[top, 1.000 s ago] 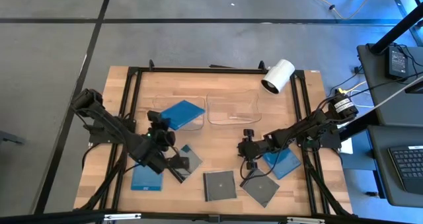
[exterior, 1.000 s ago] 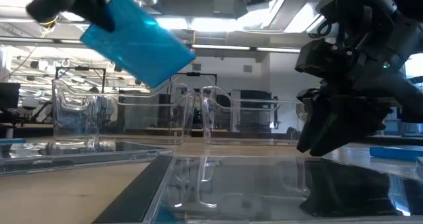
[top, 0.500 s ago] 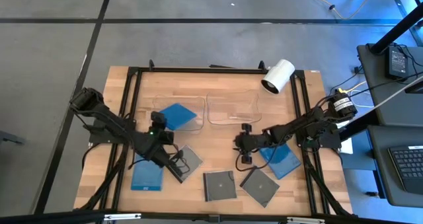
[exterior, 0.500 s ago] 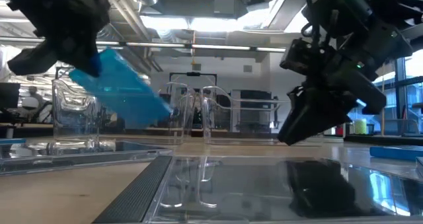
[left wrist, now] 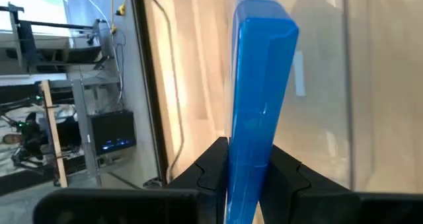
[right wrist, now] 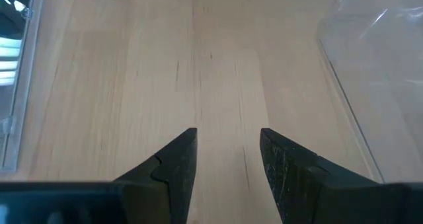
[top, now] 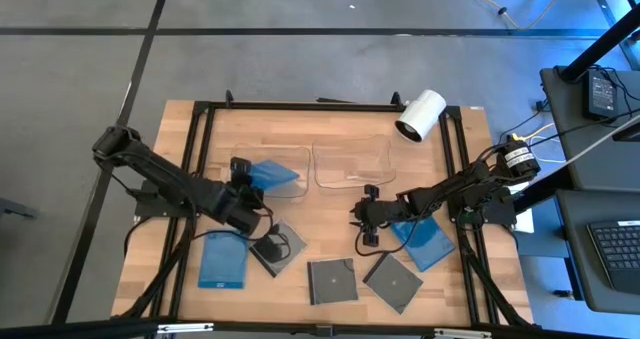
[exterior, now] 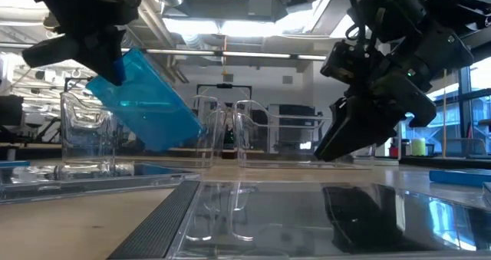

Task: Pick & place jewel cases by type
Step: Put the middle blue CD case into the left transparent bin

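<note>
My left gripper is shut on a bright blue jewel case, held tilted over the left clear tray; in the low view the case slopes down toward that tray. My right gripper hovers open over bare wood between the trays and the lower cases. A second blue case lies flat near the left rail, and a third lies partly under the right arm. Three dark cases lie flat along the near side. My left gripper pinches the blue case between its two fingers at one edge, seen edge-on in the wrist view. The case is lifted clear and tilted, its free end lower than the held end, over the left tray.
A second clear tray sits right of the first. A white cylindrical camera stands at the far right corner. Black frame rails run along the table's sides. Bare wood lies between the trays and the near row of cases.
My left gripper has moved toward the far edge and come down with the blue case, which now slopes more steeply with its free end low by the left tray. My right gripper has drawn away from the dark case, toward the table's left and far side, still open.
</note>
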`<act>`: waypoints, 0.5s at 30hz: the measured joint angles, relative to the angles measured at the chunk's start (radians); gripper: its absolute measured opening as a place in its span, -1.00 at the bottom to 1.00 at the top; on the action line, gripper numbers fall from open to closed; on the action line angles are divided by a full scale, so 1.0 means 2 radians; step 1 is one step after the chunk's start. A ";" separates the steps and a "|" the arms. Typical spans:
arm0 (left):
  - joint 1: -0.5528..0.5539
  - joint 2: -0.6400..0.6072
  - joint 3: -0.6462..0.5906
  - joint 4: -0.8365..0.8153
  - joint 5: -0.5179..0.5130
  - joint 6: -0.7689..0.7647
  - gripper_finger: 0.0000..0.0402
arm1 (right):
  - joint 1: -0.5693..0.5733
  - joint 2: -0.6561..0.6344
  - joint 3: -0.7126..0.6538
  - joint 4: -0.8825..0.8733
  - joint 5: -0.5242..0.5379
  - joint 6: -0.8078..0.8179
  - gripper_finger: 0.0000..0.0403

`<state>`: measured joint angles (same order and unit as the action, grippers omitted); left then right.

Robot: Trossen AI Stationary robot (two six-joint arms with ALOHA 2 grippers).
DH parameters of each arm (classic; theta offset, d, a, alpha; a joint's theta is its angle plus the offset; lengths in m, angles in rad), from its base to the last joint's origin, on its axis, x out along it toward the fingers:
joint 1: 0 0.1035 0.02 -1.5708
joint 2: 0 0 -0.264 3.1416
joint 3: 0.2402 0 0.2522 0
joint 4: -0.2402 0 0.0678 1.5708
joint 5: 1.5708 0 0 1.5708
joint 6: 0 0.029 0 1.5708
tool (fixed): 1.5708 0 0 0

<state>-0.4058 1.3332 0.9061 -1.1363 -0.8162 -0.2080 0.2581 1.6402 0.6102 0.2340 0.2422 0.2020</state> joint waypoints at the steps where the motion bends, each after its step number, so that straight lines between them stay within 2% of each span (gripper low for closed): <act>1: 0.005 -0.003 0.000 0.006 0.000 0.006 -0.72 | 0.000 0.000 0.000 0.000 0.000 0.000 -0.16; 9: 0.045 -0.007 0.000 0.060 0.036 0.050 -0.72 | 0.000 0.000 0.000 0.000 0.000 -0.001 -0.16; 15: 0.064 -0.007 0.000 0.082 0.022 0.045 -0.72 | 0.000 -0.001 0.000 0.000 0.000 -0.001 -0.16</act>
<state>-0.2774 1.3193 0.9062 -0.9717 -0.7722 -0.1188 0.2581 1.6390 0.6106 0.2340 0.2424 0.2005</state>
